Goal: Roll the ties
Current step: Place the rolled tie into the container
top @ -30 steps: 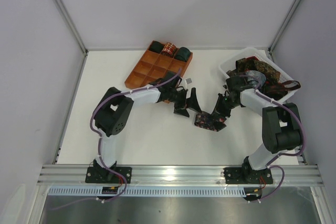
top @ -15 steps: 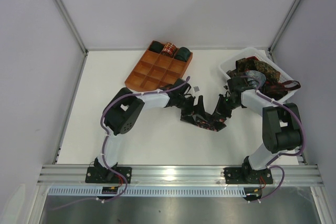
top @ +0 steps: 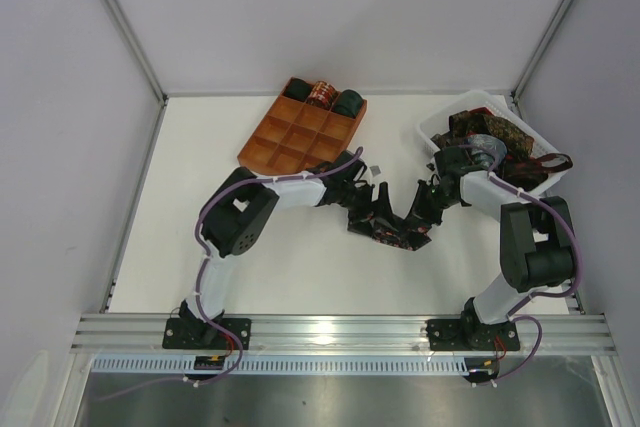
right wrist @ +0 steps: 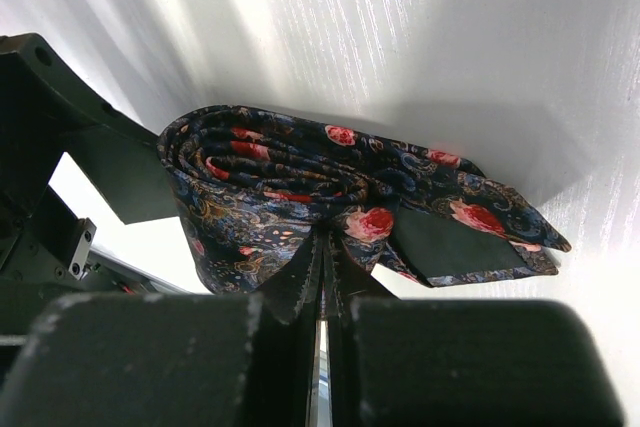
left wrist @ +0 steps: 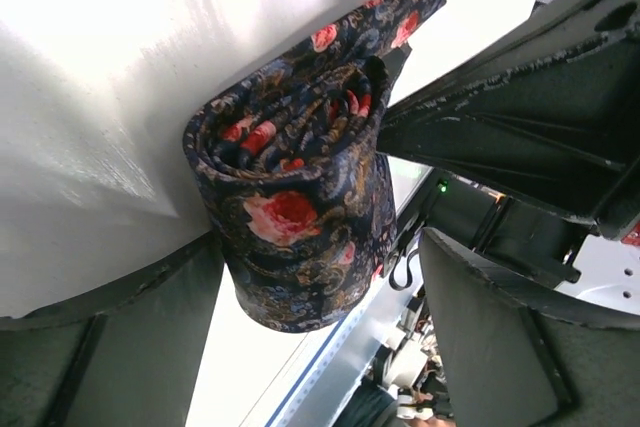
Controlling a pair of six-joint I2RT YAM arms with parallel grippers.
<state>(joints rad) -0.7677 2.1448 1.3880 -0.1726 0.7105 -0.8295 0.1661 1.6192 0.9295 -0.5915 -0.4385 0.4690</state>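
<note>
A dark tie with a red floral print [top: 392,232] lies rolled into a loose coil on the white table between both grippers. In the left wrist view the coil [left wrist: 300,197] sits between my left gripper's [left wrist: 322,272] spread fingers, touching the left finger [left wrist: 120,337], with a gap to the right one. My left gripper [top: 365,209] is open. My right gripper [top: 418,215] is shut on the tie's outer layer; the right wrist view shows its jaws [right wrist: 325,247] pinching fabric at the coil [right wrist: 260,172], with the pointed tail end [right wrist: 500,222] lying flat to the right.
An orange-brown gridded tray [top: 290,142] at the back holds three rolled ties [top: 320,95] in its far row. A white bin [top: 430,132] at the back right holds a heap of loose ties [top: 495,132]. Grey walls close in the table.
My left gripper has moved right and now straddles the coil. The right gripper has held its pinch and hardly moved.
</note>
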